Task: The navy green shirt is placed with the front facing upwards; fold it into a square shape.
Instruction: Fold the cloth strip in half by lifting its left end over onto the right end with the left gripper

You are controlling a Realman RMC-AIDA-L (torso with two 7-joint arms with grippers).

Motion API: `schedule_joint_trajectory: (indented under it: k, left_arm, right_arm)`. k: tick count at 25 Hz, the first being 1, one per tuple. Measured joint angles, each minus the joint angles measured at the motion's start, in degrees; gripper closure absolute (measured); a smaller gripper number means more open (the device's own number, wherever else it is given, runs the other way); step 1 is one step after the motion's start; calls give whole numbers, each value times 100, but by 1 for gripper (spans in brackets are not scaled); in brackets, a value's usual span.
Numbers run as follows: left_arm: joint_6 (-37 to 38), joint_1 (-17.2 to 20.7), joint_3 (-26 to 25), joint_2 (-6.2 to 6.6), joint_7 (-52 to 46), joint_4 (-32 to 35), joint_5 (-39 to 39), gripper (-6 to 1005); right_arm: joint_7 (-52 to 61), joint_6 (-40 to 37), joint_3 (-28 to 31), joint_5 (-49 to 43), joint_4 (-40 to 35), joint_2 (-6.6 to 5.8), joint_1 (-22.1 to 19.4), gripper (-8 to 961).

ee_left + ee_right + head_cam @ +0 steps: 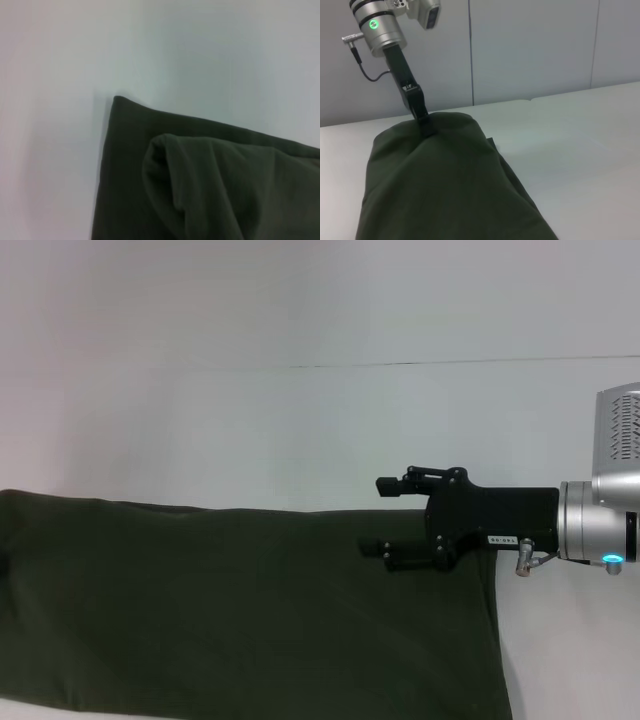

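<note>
Shirt (250, 610): dark olive-green, lying on a pale table (300, 420) as a long band running left to right across the near part of the head view. No print shows on the upper face; plain cloth only. Its right end stops just short of the table's right side; its left end runs out of view.

Right gripper (383, 523): black, reaching in from the right over the shirt's far right corner, fingers pointing left along the band. Jaws stand apart, one finger over bare table just beyond the far edge, the other over the cloth. Whether the lower finger touches the cloth cannot be told. Nothing is gripped.

Left gripper (426, 126): seen only in the right wrist view, at the opposite end, its tip down on a raised hump of cloth. Grip state cannot be told. The left wrist view shows a corner of the shirt (120, 107) with a loose rolled fold (170, 180) lying over it.

Key relation: the shirt's long axis runs between the two grippers, one at each end. The right end lies directly under the right gripper, which is the nearer arm for it; a fold toward square would likely carry that end leftward along the axis.

Containers: none seen.
</note>
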Motion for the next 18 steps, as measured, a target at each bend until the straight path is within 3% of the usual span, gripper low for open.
schedule_joint_trajectory:
  k: [9,15,18]
  left_arm:
    - [284,-159,582,-88,-861,170,5,864]
    - [795,-325,675,-386,-1128,885,-115,858]
    - [1105,-443,685,-476,-1212,1122,-153,855]
  right_arm:
    - [-50,42,29,106,44,17,-11,97]
    - [-120,263,12,314,176,15,-42,98]
    - [-266,330,27,449,283,15,-53,98]
